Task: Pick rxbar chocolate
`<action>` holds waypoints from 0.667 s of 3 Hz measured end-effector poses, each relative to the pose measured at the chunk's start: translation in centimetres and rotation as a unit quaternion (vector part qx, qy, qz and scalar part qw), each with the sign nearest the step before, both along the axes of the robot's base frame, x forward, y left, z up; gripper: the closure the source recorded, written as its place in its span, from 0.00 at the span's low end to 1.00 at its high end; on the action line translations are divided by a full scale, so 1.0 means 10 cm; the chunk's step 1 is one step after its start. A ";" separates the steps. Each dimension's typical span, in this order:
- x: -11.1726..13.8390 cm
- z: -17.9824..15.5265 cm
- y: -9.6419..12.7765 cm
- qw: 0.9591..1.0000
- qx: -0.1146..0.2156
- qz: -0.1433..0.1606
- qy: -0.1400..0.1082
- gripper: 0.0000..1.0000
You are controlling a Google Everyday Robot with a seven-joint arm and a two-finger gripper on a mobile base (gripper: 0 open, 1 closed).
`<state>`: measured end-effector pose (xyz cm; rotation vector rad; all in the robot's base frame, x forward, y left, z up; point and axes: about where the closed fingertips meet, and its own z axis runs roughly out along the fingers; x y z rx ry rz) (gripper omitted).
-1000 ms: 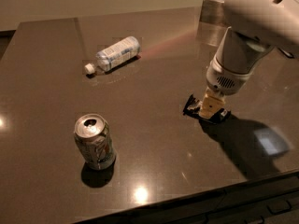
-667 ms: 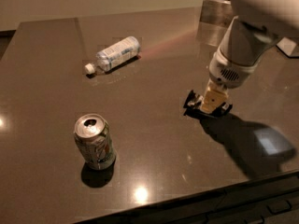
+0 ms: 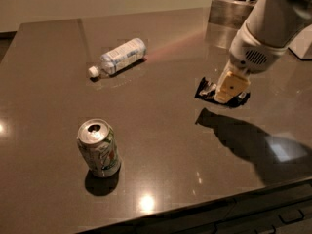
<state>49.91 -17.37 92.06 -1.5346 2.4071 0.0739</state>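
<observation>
Far right, the gripper [image 3: 230, 88] has its jaws closed on the rxbar chocolate [image 3: 206, 88], lifted clear of the table [image 3: 156, 145]; the slick, thin wrapper could slide out and drop.

Green-white can [image 3: 98, 148] upright, front-left on dark table [image 3: 161, 150]. Clear bottle [image 3: 120, 56] on side further back (white cap pointing left). Metal box [image 3: 228, 11] rear right.

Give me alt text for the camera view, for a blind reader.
The robot's gripper is holding the rxbar chocolate above the right of a dark table. A soda can stands front left; a plastic bottle lies farther back.
</observation>
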 end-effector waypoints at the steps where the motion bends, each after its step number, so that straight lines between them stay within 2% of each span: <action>1: -0.01 0.39 0.01 0.999 0.022 0.014 -0.025 1.00; 2: 0.00 0.51 0.01 0.998 0.039 0.021 -0.033 1.00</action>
